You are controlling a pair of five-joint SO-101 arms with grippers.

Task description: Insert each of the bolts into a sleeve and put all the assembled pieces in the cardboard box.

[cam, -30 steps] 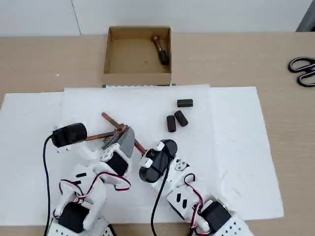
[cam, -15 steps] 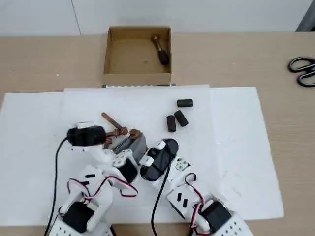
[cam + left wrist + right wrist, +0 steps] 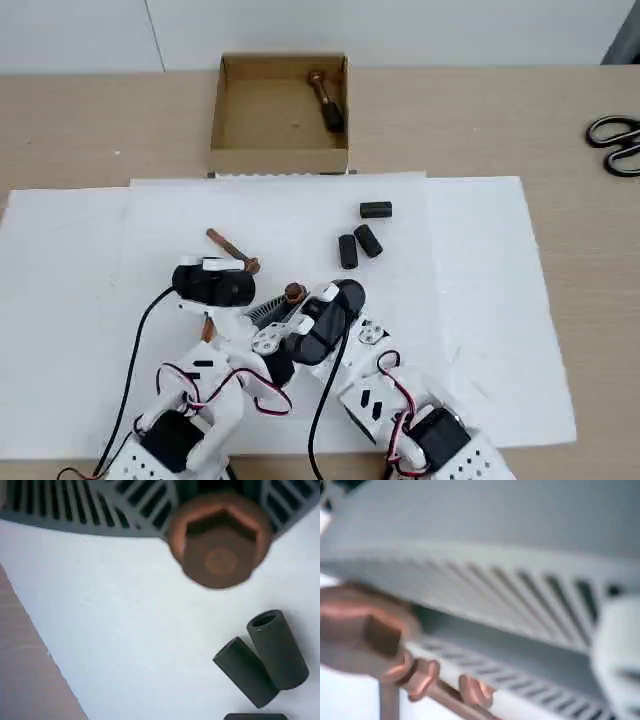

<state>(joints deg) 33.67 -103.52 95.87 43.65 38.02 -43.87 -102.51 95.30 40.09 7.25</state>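
My left gripper (image 3: 287, 299) is shut on a copper bolt (image 3: 294, 292), held just off the white paper; its hex head (image 3: 220, 547) faces the left wrist camera between grey ribbed jaws. Another copper bolt (image 3: 231, 249) lies on the paper behind the left arm. Three black sleeves (image 3: 376, 210) (image 3: 368, 240) (image 3: 347, 251) lie to the right; two of them (image 3: 277, 649) (image 3: 245, 672) are side by side beyond the held bolt. The cardboard box (image 3: 232, 110) at the back holds one assembled piece (image 3: 327, 101). My right arm (image 3: 328, 320) sits close beside the left gripper, whose ribbed finger (image 3: 485, 605) and bolt (image 3: 365, 630) fill its view.
A white paper sheet (image 3: 480, 300) covers the near half of the wooden table. Scissors (image 3: 615, 145) lie at the far right edge. The two arms stand almost touching near the paper's front middle.
The left arm has swung right and turned its wrist, carrying one bolt out of the crossed pile toward the right arm. The right arm has barely moved.
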